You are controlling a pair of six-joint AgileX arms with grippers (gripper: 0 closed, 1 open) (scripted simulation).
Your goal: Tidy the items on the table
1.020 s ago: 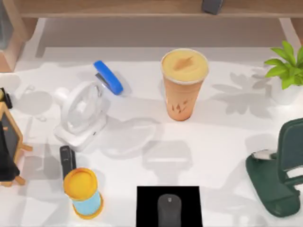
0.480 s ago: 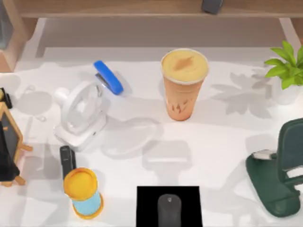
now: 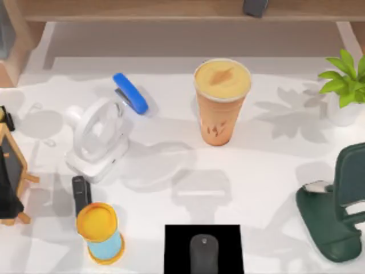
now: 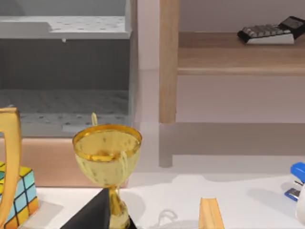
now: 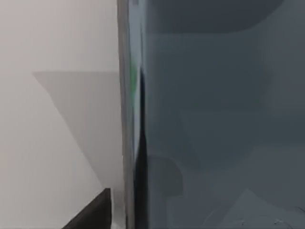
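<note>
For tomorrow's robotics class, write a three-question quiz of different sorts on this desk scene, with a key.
1. True or false: the mouse sits on a black pad.
2. What stands nearest the blue stapler? A) plant B) white fan C) green stand
3. Fill in: the cup has a yellow-orange ____.

Key: 1 true; 2 B; 3 lid.

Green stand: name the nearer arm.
Right, probably: its wrist camera sits close against the green stand; the left arm's camera faces a gold trophy near the table's left edge.
</note>
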